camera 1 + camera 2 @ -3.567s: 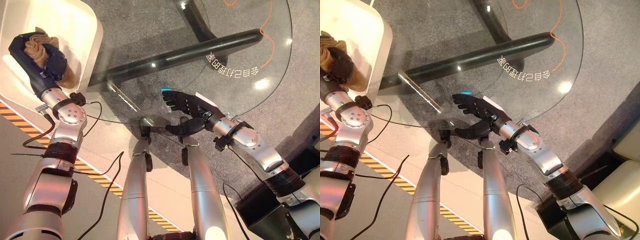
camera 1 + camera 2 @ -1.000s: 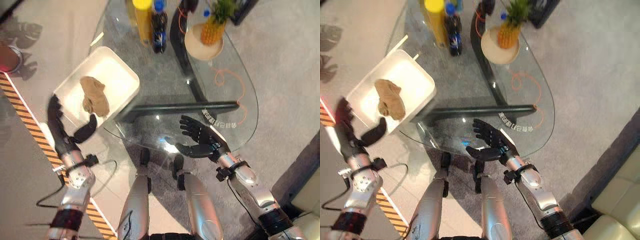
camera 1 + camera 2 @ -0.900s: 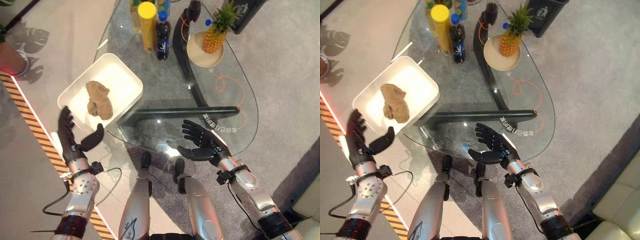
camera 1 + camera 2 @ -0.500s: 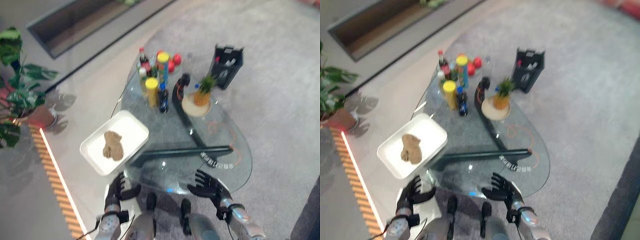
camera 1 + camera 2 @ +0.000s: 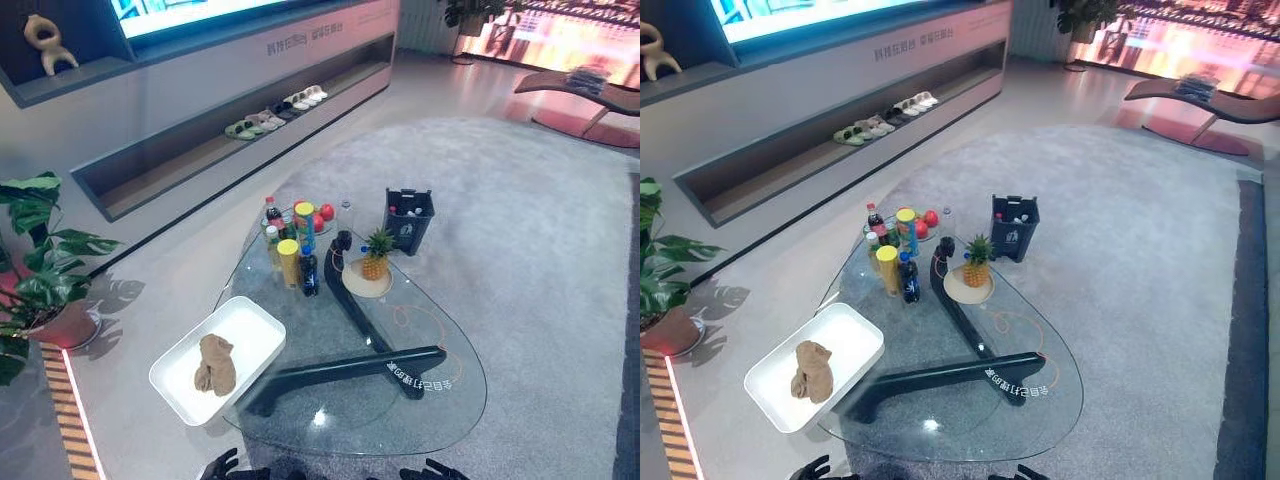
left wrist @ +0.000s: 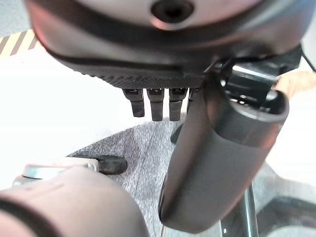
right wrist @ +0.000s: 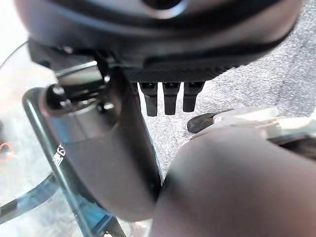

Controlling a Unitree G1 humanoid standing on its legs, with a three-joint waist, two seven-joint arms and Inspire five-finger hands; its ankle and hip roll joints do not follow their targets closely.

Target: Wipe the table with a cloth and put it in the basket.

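A crumpled tan cloth [image 5: 214, 364] lies inside the white basket [image 5: 252, 332], which rests on the left end of the glass table [image 5: 445, 395]. My left hand [image 5: 222, 467] shows at the lower edge of the eye views, below the basket and apart from it. In its wrist view the left hand [image 6: 222, 163] has straight fingers and holds nothing. Near the table's front edge, my right hand [image 5: 432, 470] peeks in from below. The right hand [image 7: 103, 158] is open and empty too.
Bottles and a yellow can [image 5: 289, 260] stand at the table's far end, beside a pineapple on a plate [image 5: 374, 266] and red fruit [image 5: 322, 215]. A black bin [image 5: 409, 219] sits on the carpet beyond. A potted plant [image 5: 45, 290] stands at left.
My left hand, shut on the cloth over the basket 3.6 s ago, has let it go and drawn back. The camera has swung up, so both hands sit at the bottom edge.
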